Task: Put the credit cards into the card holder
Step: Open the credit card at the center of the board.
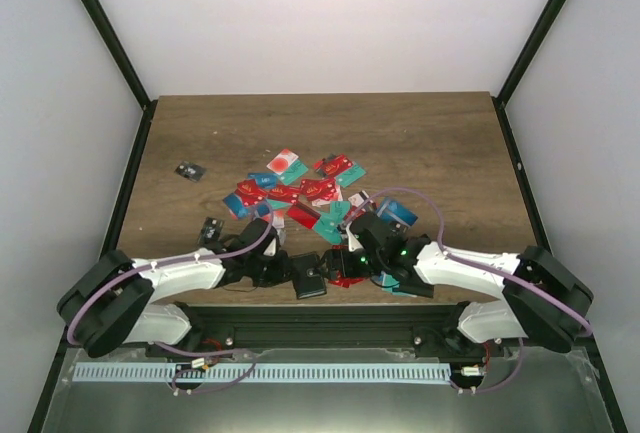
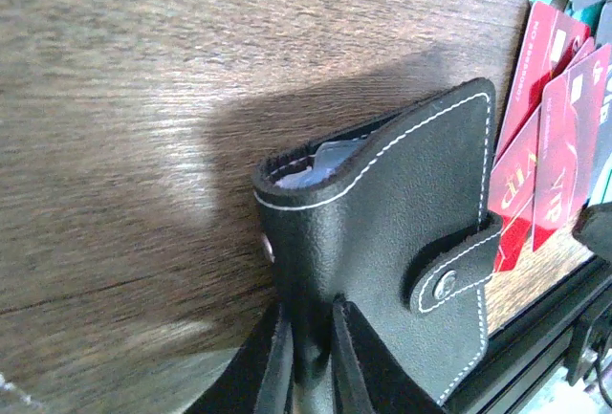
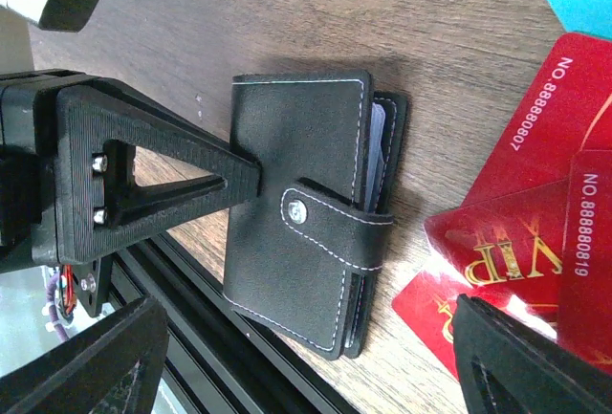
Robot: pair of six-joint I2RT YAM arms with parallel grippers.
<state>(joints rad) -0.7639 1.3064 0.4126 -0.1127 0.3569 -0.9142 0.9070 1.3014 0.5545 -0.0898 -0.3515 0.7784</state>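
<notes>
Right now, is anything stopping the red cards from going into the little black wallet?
Yes. The card holder is snapped shut: its clasp tab is buttoned across the cover, so nothing can slide in. The red cards lie just beside it on the table, with nothing between them.

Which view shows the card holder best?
Right wrist: the whole card holder lies in frame, with its clasp tab snapped shut. Left wrist shows it close and tilted, its lower part cut off. Top external shows only a small dark patch, no detail.
</notes>
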